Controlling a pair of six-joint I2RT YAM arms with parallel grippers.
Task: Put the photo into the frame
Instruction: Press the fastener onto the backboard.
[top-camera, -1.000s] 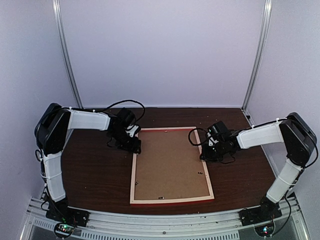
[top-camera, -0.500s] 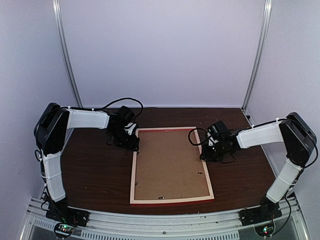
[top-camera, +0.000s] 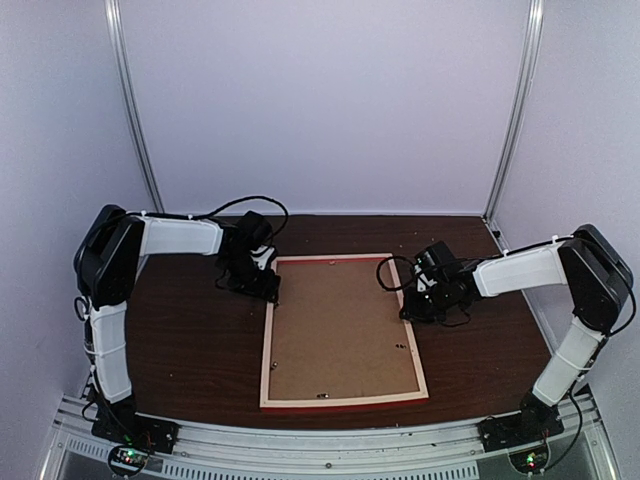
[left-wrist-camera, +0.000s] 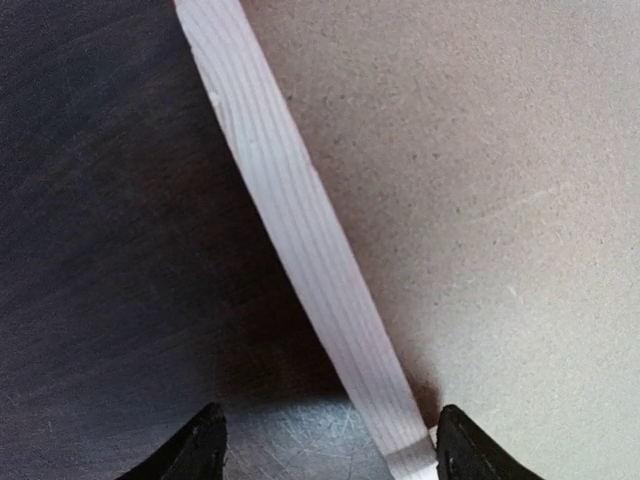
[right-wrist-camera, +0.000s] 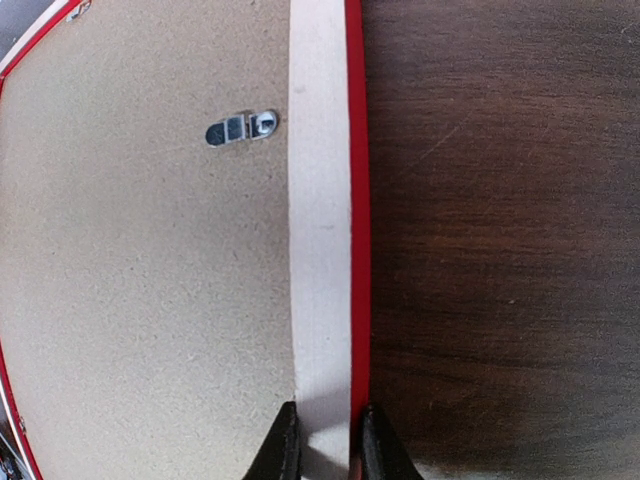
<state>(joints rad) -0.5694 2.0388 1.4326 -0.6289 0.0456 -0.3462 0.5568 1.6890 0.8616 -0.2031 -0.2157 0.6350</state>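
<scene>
Two tools, left tool (left-wrist-camera: 330, 450) released astride the frame's (top-camera: 267, 350) left strip, right tool (right-wrist-camera: 328, 445) clenching its right strip

Top external: high behind the arm bases, facing forward and down; takes in the whole table (top-camera: 190, 350) and frame (top-camera: 345, 401).
Left wrist: pressed close, looking straight down on the frame's left strip.
Right wrist: equally close, above the right strip.
Shared: frame and backing board (top-camera: 340, 320) appear in all three.
</scene>
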